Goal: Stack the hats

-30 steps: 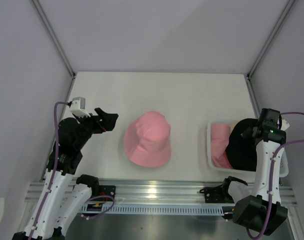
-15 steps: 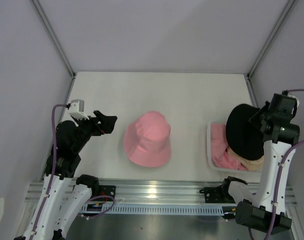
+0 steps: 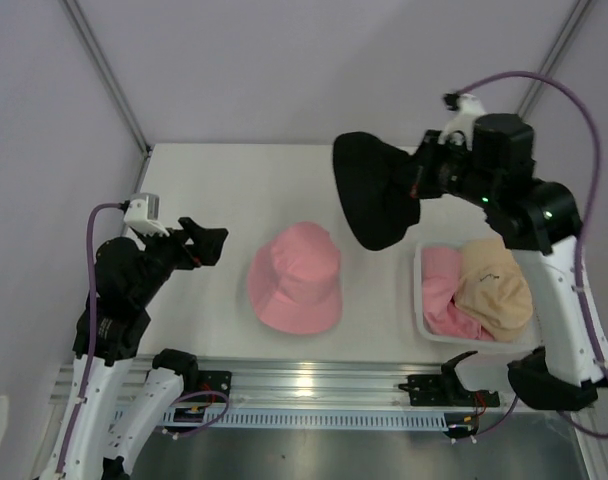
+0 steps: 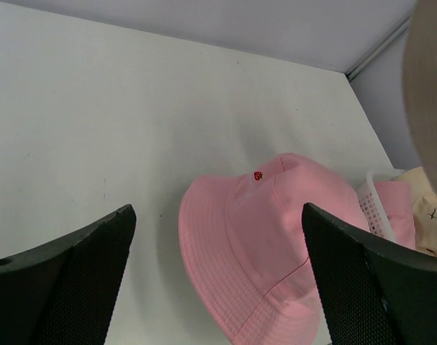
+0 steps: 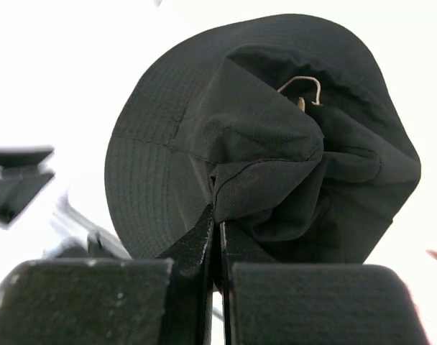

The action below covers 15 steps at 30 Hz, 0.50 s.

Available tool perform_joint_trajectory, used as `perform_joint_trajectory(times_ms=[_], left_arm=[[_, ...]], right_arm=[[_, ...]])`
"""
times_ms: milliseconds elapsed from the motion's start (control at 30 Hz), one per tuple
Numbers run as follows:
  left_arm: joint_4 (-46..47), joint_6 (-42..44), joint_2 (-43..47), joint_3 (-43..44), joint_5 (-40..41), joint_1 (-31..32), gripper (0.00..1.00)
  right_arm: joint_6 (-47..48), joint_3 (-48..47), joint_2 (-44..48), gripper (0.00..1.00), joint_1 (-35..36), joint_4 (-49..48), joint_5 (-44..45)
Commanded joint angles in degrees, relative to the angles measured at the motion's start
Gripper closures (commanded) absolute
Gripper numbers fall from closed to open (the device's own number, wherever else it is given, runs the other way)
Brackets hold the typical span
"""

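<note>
A pink hat [image 3: 295,276] lies crown up on the table's middle; the left wrist view shows it [image 4: 269,244] between my wide fingers. My left gripper [image 3: 210,243] hovers open to its left, holding nothing. My right gripper [image 3: 416,182] is shut on the black hat [image 3: 372,190], pinching a fold of its fabric [image 5: 261,158], and holds it in the air above the table, up and right of the pink hat. A beige hat [image 3: 496,288] with a small dark mark lies in the basket on more pink cloth [image 3: 443,290].
The white perforated basket [image 3: 420,300] stands at the right near the front edge. Grey walls with metal corner posts close in the table at the back and sides. The rail with both arm bases runs along the front.
My right gripper has lifted the black hat out of the basket and carried it up and left, uncovering the beige hat. The left arm has barely shifted.
</note>
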State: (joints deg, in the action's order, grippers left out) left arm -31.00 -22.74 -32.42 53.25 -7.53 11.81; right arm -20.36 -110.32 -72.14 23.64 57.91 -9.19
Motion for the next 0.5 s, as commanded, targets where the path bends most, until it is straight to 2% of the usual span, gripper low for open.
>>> perform_joint_trajectory(times_ms=[0, 33, 133, 167, 267, 467], left_arm=[[-2.91, 0.33, 0.61, 1.68, 2.42, -0.21, 0.0], [-3.36, -0.1, 0.52, 1.85, 2.87, -0.3, 0.01], [-4.85, -0.37, 1.22, 2.29, 3.57, -0.21, 0.0], [-5.03, -0.46, 1.57, 2.38, 3.57, -0.21, 0.0], [-6.17, -0.46, 2.98, 2.73, 4.45, -0.3, 0.0], [-8.37, -0.02, 4.56, 3.44, 6.47, -0.3, 0.01]], right_arm=[[4.62, -7.24, -7.38, 1.0, 11.4, 2.99, 3.81], [5.85, -9.1, -9.32, 1.0, 16.91, 3.87, 5.22], [9.89, -16.55, -16.96, 1.0, 25.8, 9.39, 13.74], [10.6, -18.42, -20.29, 1.0, 27.32, 10.46, 17.5], [12.8, -23.0, -24.09, 1.0, 31.02, 13.1, 20.26], [12.71, -22.57, -26.74, 1.0, 33.93, 15.21, 17.55]])
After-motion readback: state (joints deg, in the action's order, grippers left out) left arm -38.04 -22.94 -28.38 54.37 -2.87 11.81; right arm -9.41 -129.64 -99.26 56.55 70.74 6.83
